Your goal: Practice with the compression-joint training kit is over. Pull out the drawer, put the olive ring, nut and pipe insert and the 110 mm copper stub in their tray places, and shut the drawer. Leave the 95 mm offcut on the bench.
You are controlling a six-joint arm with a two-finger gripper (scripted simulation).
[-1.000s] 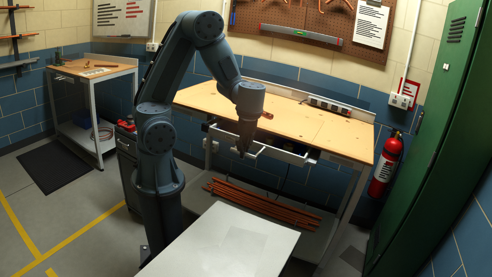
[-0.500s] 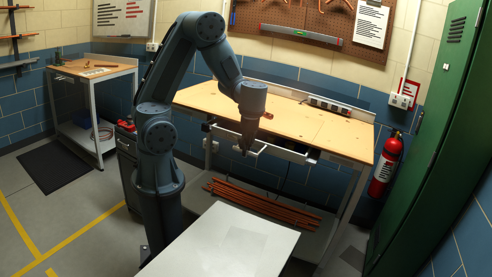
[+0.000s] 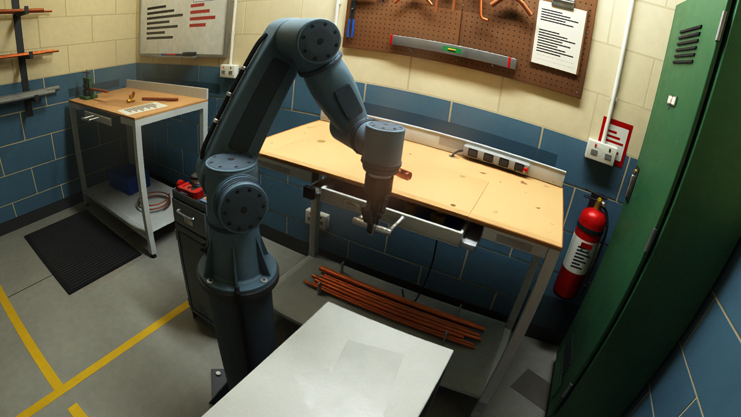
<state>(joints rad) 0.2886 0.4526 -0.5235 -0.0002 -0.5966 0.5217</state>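
Most of a copper pipe piece (image 3: 404, 174) on the bench top is hidden behind my wrist; only its right end shows. The grey drawer (image 3: 399, 218) hangs under the front of the wooden bench (image 3: 414, 176), pulled a short way out, and my gripper (image 3: 371, 226) reaches down to the bar handle (image 3: 378, 226) at its front and is closed around that handle. The inside of the drawer is dark and I cannot make out its tray or any small parts.
Behind the bench a pegboard (image 3: 466, 36) hangs on the wall and a power strip (image 3: 497, 158) lies along the back rail. Copper pipes (image 3: 394, 306) lie bundled on the shelf below. A grey table (image 3: 337, 368) stands in front. A green locker (image 3: 663, 207) stands at right.
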